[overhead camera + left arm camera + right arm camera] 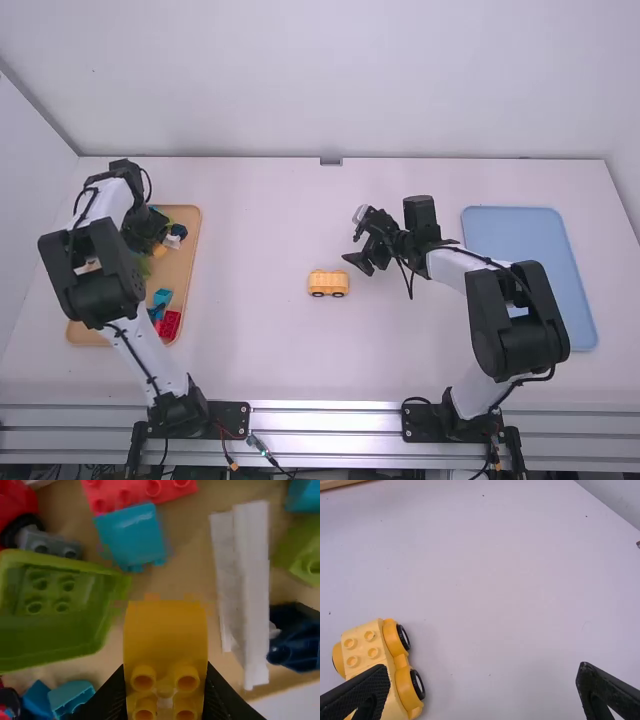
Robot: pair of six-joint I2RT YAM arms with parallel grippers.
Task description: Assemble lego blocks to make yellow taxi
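The yellow taxi base with wheels (328,284) stands near the middle of the table; the right wrist view shows the same wheeled base (375,655) with studs on top. My left gripper (153,240) is over the wooden tray on the left. In the left wrist view that gripper (165,690) is shut on a yellow block (165,635) with round studs, held over the tray. My right gripper (360,262) is above the table, just right of the wheeled base; seen from its wrist, the gripper (482,675) is open with nothing between its fingers.
Inside the wooden tray (190,240) lie a red brick (137,495), a blue brick (131,535), a green bin-shaped piece (55,610), a white piece (250,590) and a dark blue piece (295,635). A light blue tray (520,225) lies at the right.
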